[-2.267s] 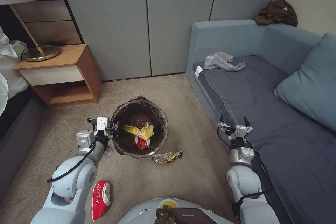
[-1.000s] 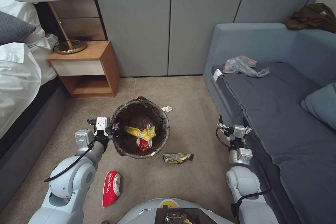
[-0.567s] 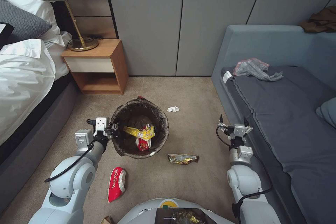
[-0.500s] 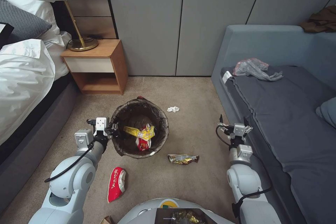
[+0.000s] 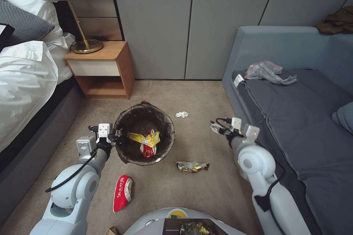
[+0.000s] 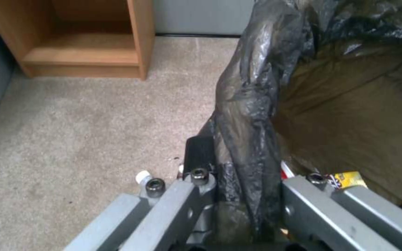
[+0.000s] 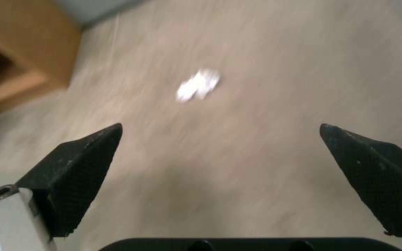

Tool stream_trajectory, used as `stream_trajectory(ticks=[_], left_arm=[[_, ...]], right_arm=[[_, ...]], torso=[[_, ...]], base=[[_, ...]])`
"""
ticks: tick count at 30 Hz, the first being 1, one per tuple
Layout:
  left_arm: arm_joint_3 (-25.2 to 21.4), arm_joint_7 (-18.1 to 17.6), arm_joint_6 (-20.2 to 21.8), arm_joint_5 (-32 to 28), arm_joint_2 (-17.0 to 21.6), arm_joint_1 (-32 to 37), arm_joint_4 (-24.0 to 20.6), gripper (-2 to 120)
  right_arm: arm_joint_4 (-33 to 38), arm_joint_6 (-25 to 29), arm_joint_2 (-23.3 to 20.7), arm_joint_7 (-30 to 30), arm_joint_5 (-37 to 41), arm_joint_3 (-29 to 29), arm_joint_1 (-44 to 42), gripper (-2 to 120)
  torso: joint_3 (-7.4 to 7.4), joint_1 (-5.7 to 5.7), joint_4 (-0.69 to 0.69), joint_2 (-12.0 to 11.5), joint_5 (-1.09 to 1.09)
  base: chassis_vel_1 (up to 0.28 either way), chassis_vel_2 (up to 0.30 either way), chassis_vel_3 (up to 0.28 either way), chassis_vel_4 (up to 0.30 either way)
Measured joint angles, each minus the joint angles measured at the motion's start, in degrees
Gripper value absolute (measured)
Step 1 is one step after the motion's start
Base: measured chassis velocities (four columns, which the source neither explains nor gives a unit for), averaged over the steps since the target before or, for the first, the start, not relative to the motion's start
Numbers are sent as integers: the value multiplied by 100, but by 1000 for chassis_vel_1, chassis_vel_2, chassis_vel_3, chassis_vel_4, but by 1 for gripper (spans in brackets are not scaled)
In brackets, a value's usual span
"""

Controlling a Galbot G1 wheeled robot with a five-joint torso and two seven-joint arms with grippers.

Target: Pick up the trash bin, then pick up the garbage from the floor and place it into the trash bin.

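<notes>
Held up off the beige carpet, the trash bin [image 5: 144, 134] hangs in front of the wooden nightstand [image 5: 101, 68], its dark liner folded over the rim. The left gripper [image 5: 114, 138] is clamped on that rim – in the left wrist view its fingers [image 6: 201, 157] pinch the crumpled liner [image 6: 252, 115] between them. A yellow wrapper [image 5: 144, 138] and a red-and-white packet [image 5: 148, 149] lie inside the bin.

The right gripper [image 5: 216, 127] hangs above the carpet beside the grey sofa [image 5: 294, 110], jaws wide apart – its wrist view looks down on a white tissue wad [image 7: 198, 84]. Near the bin lie a dark foil wrapper [image 5: 192, 166] and a red snack packet [image 5: 122, 192].
</notes>
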Motion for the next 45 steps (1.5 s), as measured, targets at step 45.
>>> stream_trajectory(ticks=[45], left_arm=[[21, 151, -50, 97, -49, 14, 206, 0]], right_arm=[[-2913, 708, 1409, 145, 1041, 244, -331, 100]], torso=[[-1, 0, 0, 0, 3]], base=[[0, 0, 0, 0]])
